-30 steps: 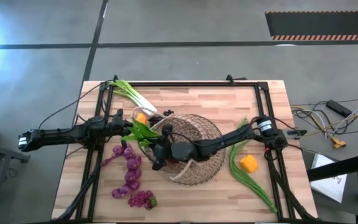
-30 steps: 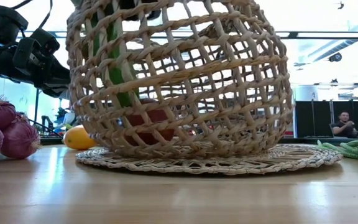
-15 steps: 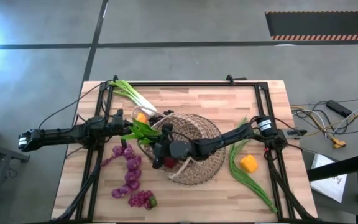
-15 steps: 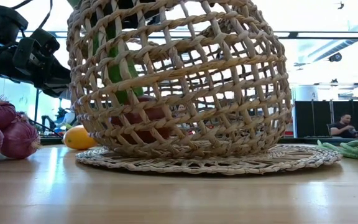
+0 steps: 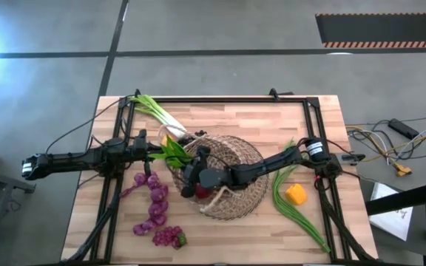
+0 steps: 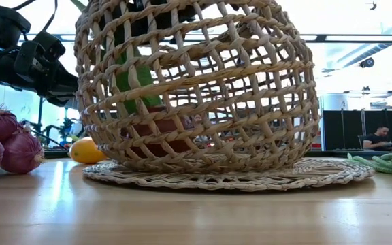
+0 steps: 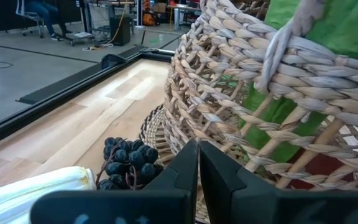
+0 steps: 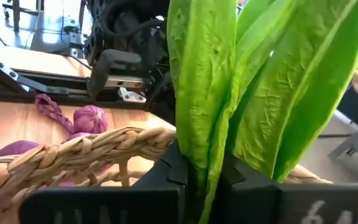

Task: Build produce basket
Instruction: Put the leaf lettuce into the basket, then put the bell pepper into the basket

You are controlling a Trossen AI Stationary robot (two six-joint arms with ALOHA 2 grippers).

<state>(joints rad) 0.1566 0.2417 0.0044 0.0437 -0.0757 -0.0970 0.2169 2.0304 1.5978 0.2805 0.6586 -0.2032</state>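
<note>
The pale wicker basket [image 5: 224, 177] stands on a round woven mat [image 6: 318, 173] at mid-table. Through its wall a red apple [image 6: 156, 133] shows inside. My right gripper [image 5: 188, 174] reaches level over the basket's left rim [image 8: 73, 155], shut on a bunch of bright green leaves [image 5: 171, 150]. My left gripper [image 7: 197, 163] is shut beside the basket's left wall, and I cannot see it touching anything. A leek [image 5: 156, 112] and dark grapes [image 7: 126, 158] lie at the far left. Purple bunches [image 5: 154, 203] lie at the near left. My right gripper pinches the leaves' narrow lower end [image 8: 205, 163] between its two fingers. It comes nearly level from the table's right, across the basket's top. The leaves [image 8: 253, 81] fan out beyond the fingertips, clear of the table. Through the wicker, their green [image 6: 131, 75] shows by the left wall.
A yellow-orange piece [image 5: 296, 194] and long green leaves [image 5: 291, 207] lie right of the mat. Another orange piece [image 6: 87, 151] sits behind the basket on the left. A pink-red bunch [image 5: 168, 236] lies near the front edge. A dark frame [image 5: 220, 98] rims the table.
My right gripper has rolled and tipped slightly over the basket's left rim, staying shut. The green leaves have swung with it: from above they have drawn in toward the rim, and through the wicker their green patch looks wider and lower. The basket has kept still.
</note>
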